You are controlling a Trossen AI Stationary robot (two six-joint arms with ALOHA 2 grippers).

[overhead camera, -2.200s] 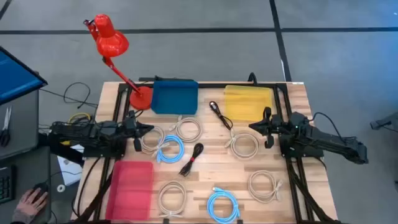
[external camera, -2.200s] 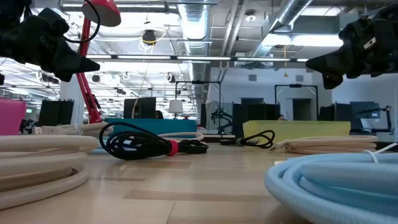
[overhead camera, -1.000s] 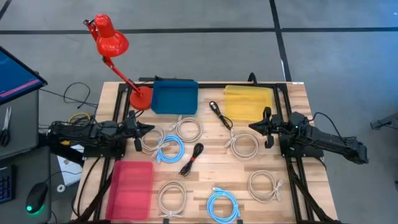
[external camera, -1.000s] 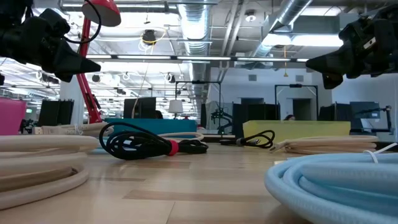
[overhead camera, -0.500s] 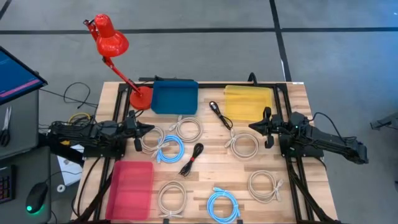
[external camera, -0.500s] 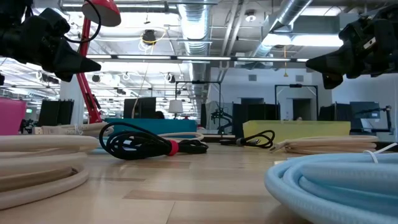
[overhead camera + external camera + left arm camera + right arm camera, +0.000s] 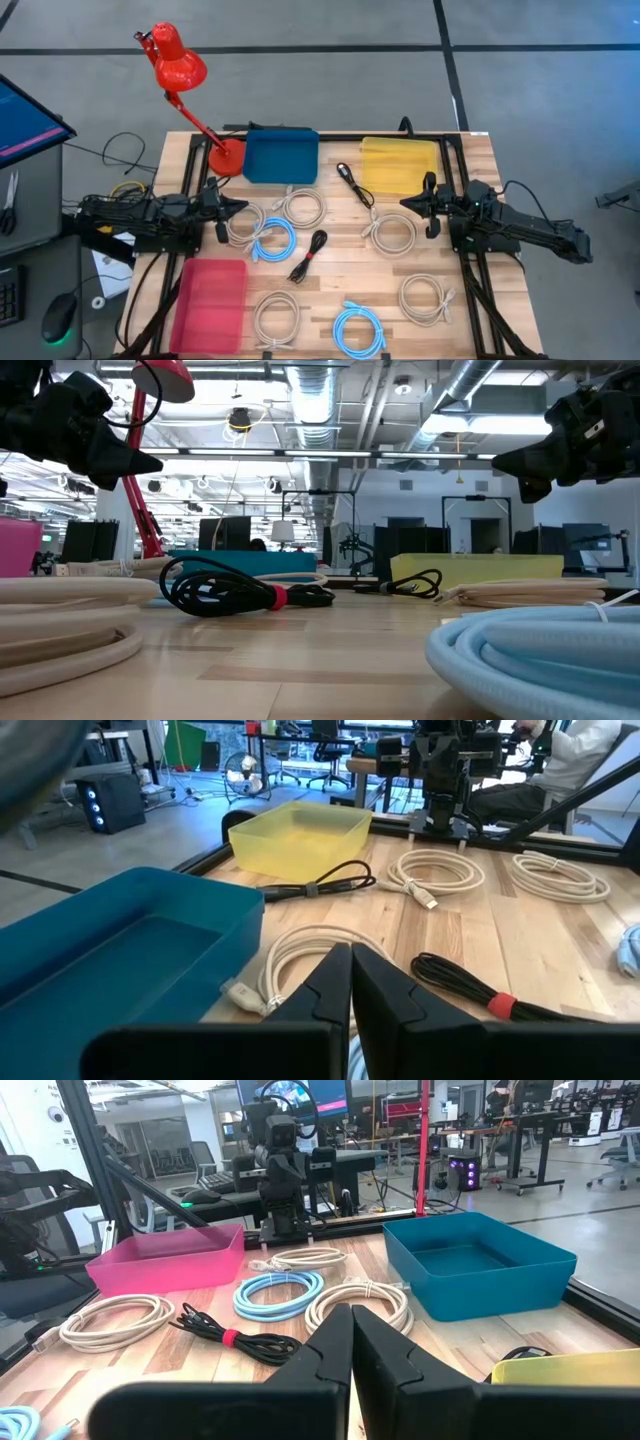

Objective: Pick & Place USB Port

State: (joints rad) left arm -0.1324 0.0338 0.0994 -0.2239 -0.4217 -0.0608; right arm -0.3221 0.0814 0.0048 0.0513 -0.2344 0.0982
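Observation:
Several coiled cables lie flat on the wooden table [image 7: 330, 285]: beige coils [image 7: 300, 207] [image 7: 393, 235], light blue coils [image 7: 272, 242] [image 7: 358, 330], a black cable with a red tie [image 7: 308, 255] and a second black cable [image 7: 352, 183]. My left gripper [image 7: 240, 207] hovers shut over the table's left edge, pointing level toward the middle. Opposite it, over the right edge, my right gripper [image 7: 405, 203] is also shut. The wrist views show each pair of fingers closed on nothing [image 7: 350, 990] [image 7: 350, 1350]. Both grippers hang well above the cables in the low view [image 7: 150, 463] [image 7: 500, 460].
A blue bin [image 7: 281, 155] and a yellow bin [image 7: 399, 163] stand at the far edge, and a pink bin [image 7: 212, 300] sits near left. A red desk lamp [image 7: 180, 70] rises from the far left corner. Black frame rails [image 7: 180, 170] run along both sides.

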